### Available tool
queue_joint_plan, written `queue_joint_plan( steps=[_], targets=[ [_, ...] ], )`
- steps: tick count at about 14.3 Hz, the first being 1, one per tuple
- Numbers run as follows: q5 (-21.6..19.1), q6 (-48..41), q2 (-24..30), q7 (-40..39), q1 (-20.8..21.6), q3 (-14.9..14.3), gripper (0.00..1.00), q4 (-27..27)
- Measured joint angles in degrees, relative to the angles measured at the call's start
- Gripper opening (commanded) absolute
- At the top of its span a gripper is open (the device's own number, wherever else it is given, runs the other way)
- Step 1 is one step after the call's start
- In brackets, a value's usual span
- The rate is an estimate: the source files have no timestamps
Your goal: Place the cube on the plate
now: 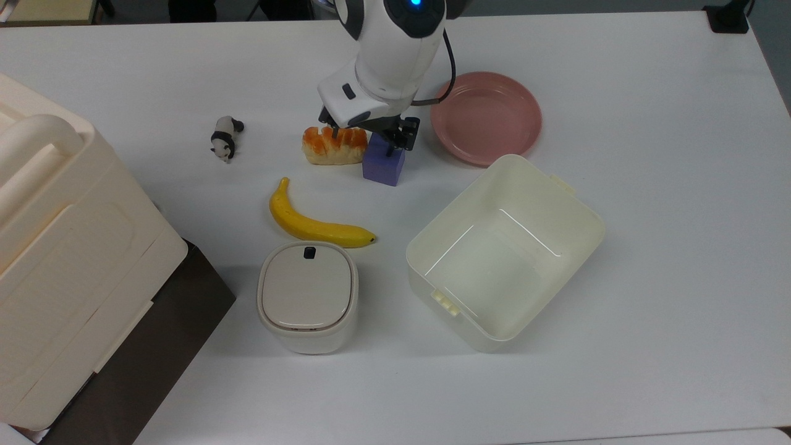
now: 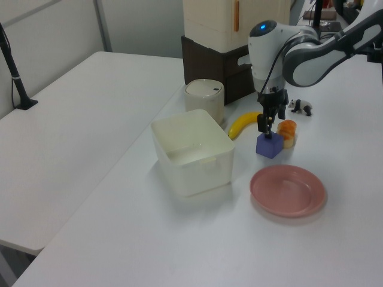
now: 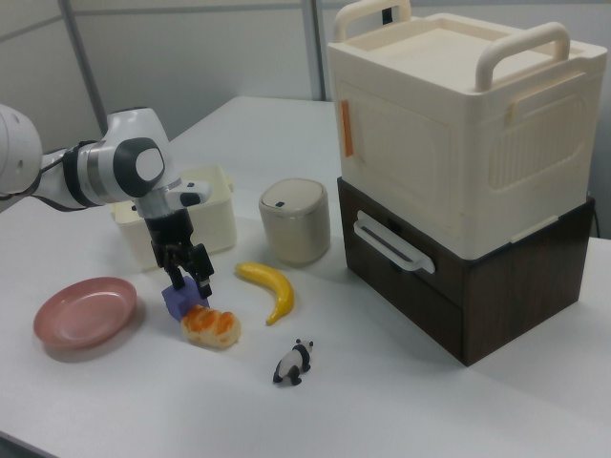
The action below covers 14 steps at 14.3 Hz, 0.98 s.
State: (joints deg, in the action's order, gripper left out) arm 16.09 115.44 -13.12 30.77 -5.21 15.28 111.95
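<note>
The purple-blue cube [image 1: 384,168] rests on the white table, touching the right end of a bread roll in the top view. The round pink plate [image 1: 488,117] lies bare a short way to the top view's right of it. My gripper [image 1: 363,141] hangs over where the cube and bread roll meet, with its fingers open and nothing held. In the left view the gripper [image 2: 267,127] has one tip down at the top of the cube [image 2: 269,146], with the plate [image 2: 288,190] in front. The right view shows the gripper [image 3: 188,275] just above the cube [image 3: 175,301] and bread roll, beside the plate [image 3: 84,310].
The bread roll [image 1: 330,148] lies against the cube. A banana [image 1: 315,225], a toy panda [image 1: 224,139], a lidded bin [image 1: 307,296] and an open cream tub [image 1: 593,216] stand nearby. A large cream box [image 1: 55,247] on a dark base fills the top view's left.
</note>
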Motion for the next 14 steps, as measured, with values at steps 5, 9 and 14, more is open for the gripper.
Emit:
queue_joint_plan(
  steps=[5, 9, 14],
  targets=[
    [0.2, 0.1, -0.1, 2.4, 0.2, 2.2, 1.0, -0.4],
    [0.2, 0.1, 0.1, 2.9, 0.1, 2.5, 1.0, -1.1],
    [0.2, 0.1, 0.1, 2.9, 0.1, 2.6, 1.0, -1.4]
  ],
)
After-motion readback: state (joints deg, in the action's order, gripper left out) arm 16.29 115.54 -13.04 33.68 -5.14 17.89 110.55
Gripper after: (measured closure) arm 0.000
